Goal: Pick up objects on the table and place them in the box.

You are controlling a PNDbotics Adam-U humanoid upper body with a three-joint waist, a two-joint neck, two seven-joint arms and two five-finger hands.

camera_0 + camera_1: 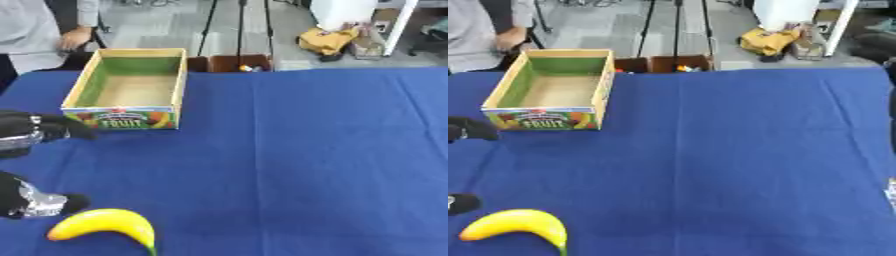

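Observation:
A yellow banana (105,223) lies on the blue table near the front left edge, curved side up. An open cardboard box (129,118) with green inner walls and a fruit print on its front stands at the back left, with nothing inside. My left hand (35,131) comes in from the left edge, open and spread wide. Its fingers reach toward the box's front left corner, and its thumb (48,204) sits just above and to the left of the banana. It holds nothing. Only a thin sliver of my right hand (892,192) shows at the right edge.
The blue cloth (315,160) covers the whole table, and a wide bare stretch lies right of the box. Beyond the far edge are brown boxes (229,63), tripod legs and a person sitting at the back left.

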